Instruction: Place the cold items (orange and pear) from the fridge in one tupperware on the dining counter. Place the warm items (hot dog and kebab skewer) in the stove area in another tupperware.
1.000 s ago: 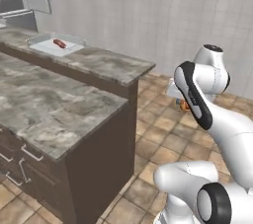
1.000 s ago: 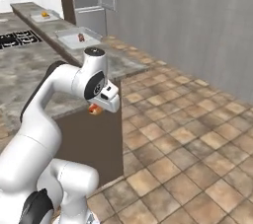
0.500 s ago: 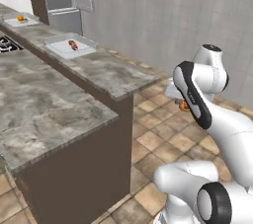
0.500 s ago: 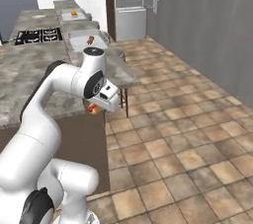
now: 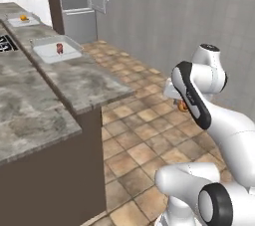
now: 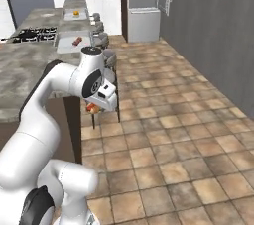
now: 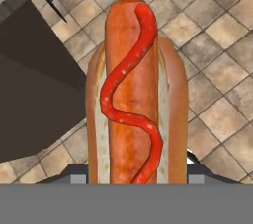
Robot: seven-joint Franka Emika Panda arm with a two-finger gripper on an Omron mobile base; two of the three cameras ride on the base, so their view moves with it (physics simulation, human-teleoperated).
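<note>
Carrying the hot dog [image 7: 136, 94], a long orange-brown sausage in a pale bun with a red ketchup squiggle, the pincer [image 6: 94, 110] is clenched on it out over the brown tiled floor [image 6: 188, 135], off the tabletop's edge. In the hand view the hot dog runs lengthwise straight away from the pincer, its near end seated between the jaws and its far end pointing out over the tiles.

Now the relation that matters: the clear rectangular tupperware [image 5: 56, 51] with a small reddish item [image 5: 60, 48] in it sits on the grey marbled tabletop [image 5: 79, 80], in its nearer half. From the pincer it lies ahead and off to the robot's left, well apart, with the tabletop's near corner between the two. In the right base view that same tub [image 6: 74, 43] sits beyond the arm's white shoulder. I'd judge it the warm-items tub, though the item inside is too small to name.

A second clear tub [image 5: 22, 19] holding something small and orange [image 5: 23, 17] stands farther back still, near the grey fridge [image 5: 77, 6].

So the hot dog needs carrying forward and leftward, up over the tabletop's edge, and its long axis probably wants turning to match the tub's long side.
</note>
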